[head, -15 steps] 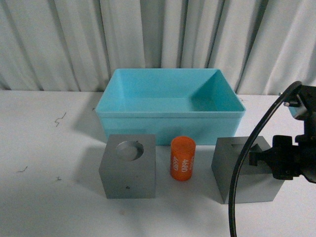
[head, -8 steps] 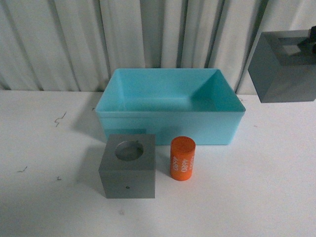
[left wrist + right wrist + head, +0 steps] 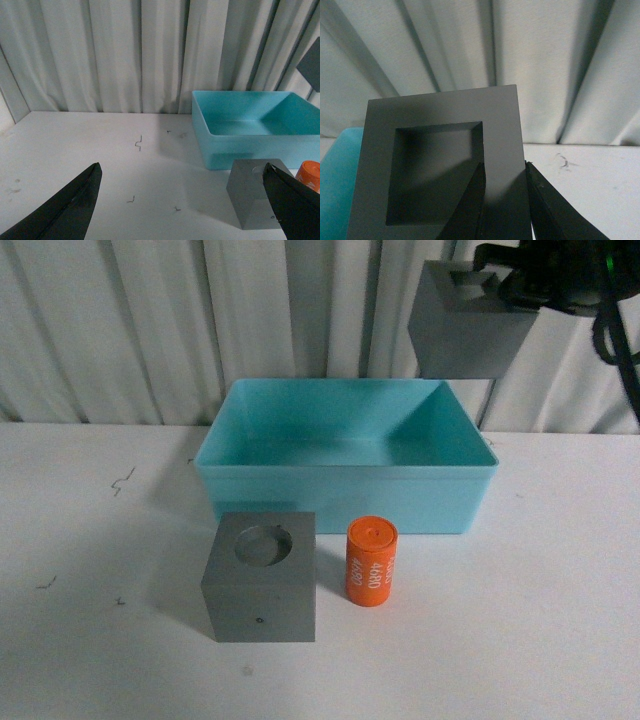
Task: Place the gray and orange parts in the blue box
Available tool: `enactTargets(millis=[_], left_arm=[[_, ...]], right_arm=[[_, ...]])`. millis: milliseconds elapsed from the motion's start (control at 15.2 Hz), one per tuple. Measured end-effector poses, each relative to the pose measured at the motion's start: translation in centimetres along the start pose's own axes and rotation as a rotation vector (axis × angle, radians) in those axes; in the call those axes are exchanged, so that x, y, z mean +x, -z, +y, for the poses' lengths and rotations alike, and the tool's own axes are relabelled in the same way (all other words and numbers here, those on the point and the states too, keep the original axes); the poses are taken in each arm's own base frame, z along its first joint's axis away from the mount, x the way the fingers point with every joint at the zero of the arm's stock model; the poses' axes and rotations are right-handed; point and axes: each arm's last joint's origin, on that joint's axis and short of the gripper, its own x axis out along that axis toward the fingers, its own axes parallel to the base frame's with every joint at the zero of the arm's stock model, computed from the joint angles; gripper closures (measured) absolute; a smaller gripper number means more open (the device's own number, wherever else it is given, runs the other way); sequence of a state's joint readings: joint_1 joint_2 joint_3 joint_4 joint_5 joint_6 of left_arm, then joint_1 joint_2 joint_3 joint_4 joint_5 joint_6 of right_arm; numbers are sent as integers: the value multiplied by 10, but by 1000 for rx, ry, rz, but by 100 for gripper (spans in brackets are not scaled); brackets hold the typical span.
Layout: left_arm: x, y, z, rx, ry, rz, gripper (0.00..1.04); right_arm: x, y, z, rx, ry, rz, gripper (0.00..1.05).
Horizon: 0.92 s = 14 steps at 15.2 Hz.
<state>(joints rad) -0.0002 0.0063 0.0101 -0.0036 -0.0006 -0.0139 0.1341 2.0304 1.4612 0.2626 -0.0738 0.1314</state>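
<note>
The right fingers (image 3: 547, 210) pinch one wall of the square-recess cube (image 3: 465, 325), held high, with the blue box (image 3: 340, 485) lower down. The left fingers (image 3: 65, 210) are spread wide and empty. Ahead of them, the round-recess cube (image 3: 262, 590) and orange cylinder (image 3: 371, 562) stand on the counter (image 3: 520, 640).

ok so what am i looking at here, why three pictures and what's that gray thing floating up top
This is a robot with two arms, each ending in a two-fingered gripper. One picture looks forward from its body; the other two come from cameras on its left and right wrists. On the table sit a turquoise-blue box, a gray cube with a round recess and an orange cylinder with white digits. The floating thing is a second gray cube, with a square recess, held up by the right gripper, pinching one wall. The left gripper is open and empty.
</note>
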Motion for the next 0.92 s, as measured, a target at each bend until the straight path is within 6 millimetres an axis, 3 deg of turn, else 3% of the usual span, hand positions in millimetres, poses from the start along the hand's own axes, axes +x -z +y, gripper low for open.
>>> enactTargets(millis=[263, 329, 527, 658, 921], left_arm=[[0, 0, 0, 0, 0, 0, 7], [0, 0, 0, 0, 0, 0, 7], [0, 0, 0, 0, 0, 0, 7], [0, 0, 0, 0, 0, 0, 7], [0, 0, 0, 0, 0, 0, 7]], right_arm=[[16, 12, 13, 26, -18, 22, 86], [26, 25, 19, 56, -19, 48, 86], [44, 56, 12, 135, 39, 101, 86], [52, 63, 10, 164, 51, 114, 86], [56, 59, 10, 180, 61, 109, 87]])
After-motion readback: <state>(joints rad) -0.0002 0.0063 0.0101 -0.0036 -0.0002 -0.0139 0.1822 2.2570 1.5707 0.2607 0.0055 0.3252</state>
